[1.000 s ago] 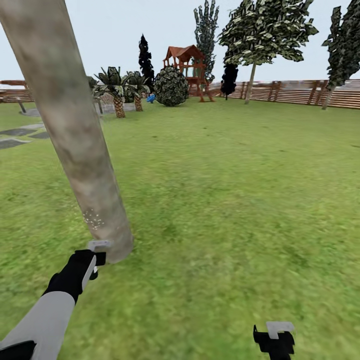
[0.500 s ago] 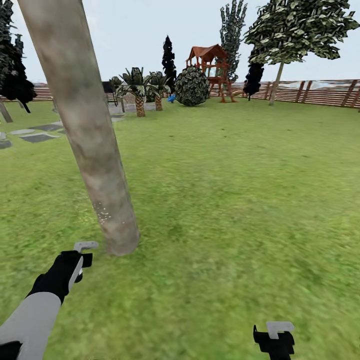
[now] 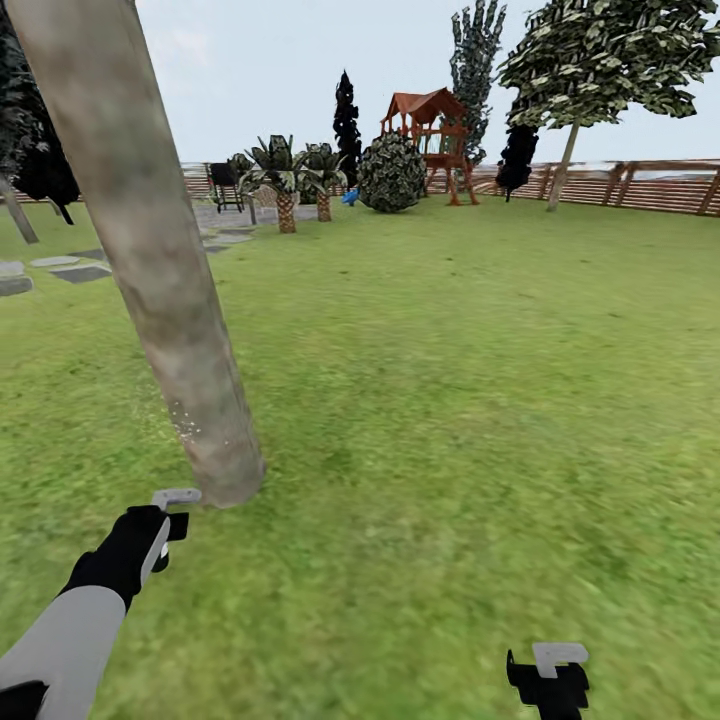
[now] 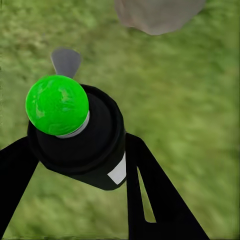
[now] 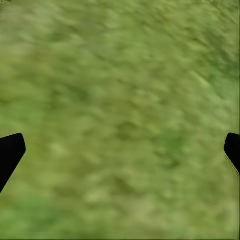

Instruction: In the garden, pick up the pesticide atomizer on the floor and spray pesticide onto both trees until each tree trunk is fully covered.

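Note:
A thick pale grey-beige tree trunk [image 3: 150,250] leans up from the grass at the left, and its base [image 4: 155,15] lies just ahead of my left gripper. My left gripper [image 3: 162,522] is shut on the pesticide atomizer [image 4: 85,145], a dark cylinder whose top shows a bright green dome. Its light-grey nozzle [image 3: 175,496] sits close to the foot of the trunk. Fine white specks [image 3: 185,428] dot the lower trunk. The second tree [image 3: 563,165] stands far off by the fence. My right gripper [image 3: 548,680] hangs low at the right, open [image 5: 120,150] over grass.
Green lawn stretches ahead to a brown slat fence [image 3: 640,185]. Grey stepping stones [image 3: 80,272] lie at the far left. Short palms [image 3: 287,185], a round bush [image 3: 392,175], a red-roofed play tower [image 3: 425,135] and dark cypress-like trees [image 3: 347,125] stand at the back.
The whole view has swung left, so the scenery sits further right than a second ago. My left gripper with the atomizer stays by the trunk's foot. The right gripper has not moved.

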Motion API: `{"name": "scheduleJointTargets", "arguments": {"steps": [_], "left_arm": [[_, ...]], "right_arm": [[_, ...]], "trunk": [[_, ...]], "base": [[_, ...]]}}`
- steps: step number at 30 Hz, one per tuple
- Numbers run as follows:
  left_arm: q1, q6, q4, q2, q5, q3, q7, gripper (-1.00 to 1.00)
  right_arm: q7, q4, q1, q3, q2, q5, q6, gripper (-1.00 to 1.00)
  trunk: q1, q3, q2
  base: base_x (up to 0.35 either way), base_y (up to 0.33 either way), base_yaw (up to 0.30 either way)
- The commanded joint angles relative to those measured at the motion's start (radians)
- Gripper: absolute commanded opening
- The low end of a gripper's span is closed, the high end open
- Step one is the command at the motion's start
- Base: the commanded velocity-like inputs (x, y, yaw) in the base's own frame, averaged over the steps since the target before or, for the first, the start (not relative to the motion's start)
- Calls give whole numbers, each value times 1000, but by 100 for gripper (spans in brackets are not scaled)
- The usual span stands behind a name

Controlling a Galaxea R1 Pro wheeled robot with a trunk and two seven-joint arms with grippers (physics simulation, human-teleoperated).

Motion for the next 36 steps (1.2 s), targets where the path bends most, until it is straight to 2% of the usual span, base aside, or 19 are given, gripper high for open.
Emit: {"name": "scheduleJointTargets", "arguments": {"steps": [1, 8, 10, 13, 17, 20, 23, 28, 36], "left_arm": [[-1, 5, -1, -1, -10, 3, -3, -100], [-2, 5, -9, -3, -7, 4, -2, -100], [-11, 5, -17, -14, -6, 2, -3, -100], [-21, 13, -20, -30, -5, -20, -6, -100], [-87, 35, -43, -52, -5, -44, -8, -100], [-146, 91, -47, -55, -4, -47, -11, -100], [-184, 105, -47, -55, -6, -48, -10, -100], [-182, 107, -48, -52, -8, -49, -9, -100], [-177, 108, -48, -51, -9, -50, -8, -100]], "right_arm": [[-3, 1, -1, -7, 0, 10, -3, 100], [-3, 1, -1, -7, 0, 10, -3, 100], [-3, 1, -1, -7, 0, 10, -3, 100], [-3, 1, -1, -7, 0, 10, -3, 100], [-3, 1, -1, -7, 0, 10, -3, 100], [-3, 1, -1, -7, 0, 10, -3, 100], [-3, 1, -1, -7, 0, 10, -3, 100], [-3, 1, -1, -7, 0, 10, -3, 100], [-3, 1, -1, -7, 0, 10, -3, 100]], "trunk": [[0, -1, 0], [0, -1, 0], [0, -1, 0], [0, -1, 0], [0, -1, 0], [0, -1, 0], [0, -1, 0], [0, -1, 0], [0, -1, 0]], "base": [[58, -272, 266], [194, -217, 276], [73, -39, 256], [13, -7, 99], [2, -1, 13], [0, 0, 1], [0, 0, 0], [86, 0, 0], [324, -8, 58]]}}
